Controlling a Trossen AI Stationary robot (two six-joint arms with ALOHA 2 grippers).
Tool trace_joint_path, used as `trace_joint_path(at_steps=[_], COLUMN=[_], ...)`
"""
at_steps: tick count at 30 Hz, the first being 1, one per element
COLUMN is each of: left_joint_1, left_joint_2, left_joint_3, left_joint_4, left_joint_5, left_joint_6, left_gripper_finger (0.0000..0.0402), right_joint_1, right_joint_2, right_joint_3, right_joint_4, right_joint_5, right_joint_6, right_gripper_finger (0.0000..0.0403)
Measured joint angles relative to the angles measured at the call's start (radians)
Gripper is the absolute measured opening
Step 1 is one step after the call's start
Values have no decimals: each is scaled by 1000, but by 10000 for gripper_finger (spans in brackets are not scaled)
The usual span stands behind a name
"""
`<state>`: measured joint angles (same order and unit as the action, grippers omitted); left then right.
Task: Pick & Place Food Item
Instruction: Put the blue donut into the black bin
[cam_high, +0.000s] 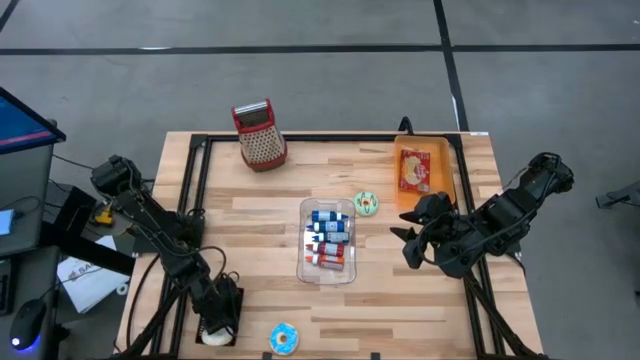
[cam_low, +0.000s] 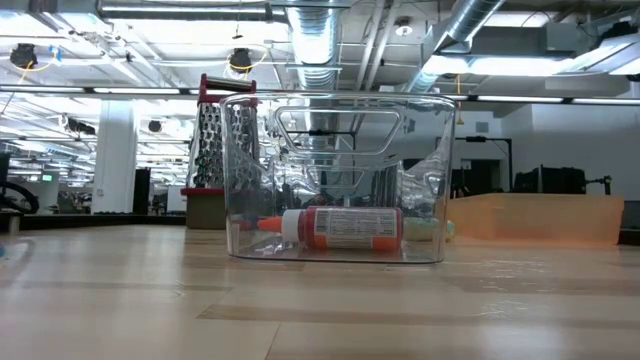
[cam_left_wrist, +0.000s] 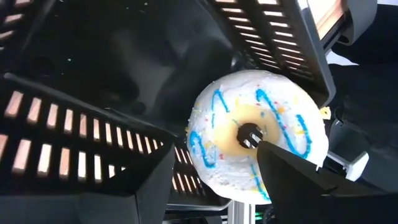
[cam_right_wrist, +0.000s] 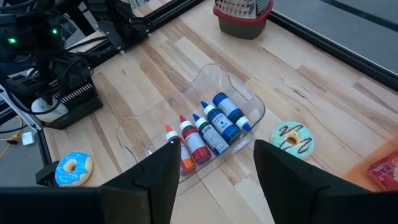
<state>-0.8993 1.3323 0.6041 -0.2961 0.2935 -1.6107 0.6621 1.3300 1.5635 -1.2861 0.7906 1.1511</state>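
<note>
A white-iced doughnut with blue squiggles (cam_left_wrist: 249, 112) leans at the end of an open black slatted basket (cam_left_wrist: 74, 130) at the table's near left corner. In the high view the doughnut (cam_high: 214, 337) shows just below my left gripper (cam_high: 218, 322). My left gripper (cam_left_wrist: 216, 148) points steeply down over it, open. One finger stands clear of the doughnut's rim; the other finger (cam_left_wrist: 292, 180) stands in front of its hole and near side. My right gripper (cam_high: 412, 245) hangs open and raised at the table's right, to the right of the clear bin (cam_right_wrist: 205, 124).
The clear bin (cam_high: 328, 240) holds several red and blue bottles at the table's centre. A blue doughnut (cam_high: 284, 338) lies at the near edge and a green one (cam_high: 366, 204) beside the bin. A red-rimmed grater (cam_high: 260, 135) stands far left. An orange tray (cam_high: 425, 172) sits far right.
</note>
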Motion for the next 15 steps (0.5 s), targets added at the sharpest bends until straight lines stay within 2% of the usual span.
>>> trace_joint_path(at_steps=[15], left_joint_1=[4], left_joint_2=[-8], left_joint_3=[0], left_joint_4=[-20], left_joint_5=[-95], left_joint_6=[-21], left_gripper_finger=[228], right_joint_1=[0], right_joint_2=[0], right_joint_3=[0], right_joint_4=[-1], right_joint_5=[0], right_joint_6=[0], right_gripper_finger=[195])
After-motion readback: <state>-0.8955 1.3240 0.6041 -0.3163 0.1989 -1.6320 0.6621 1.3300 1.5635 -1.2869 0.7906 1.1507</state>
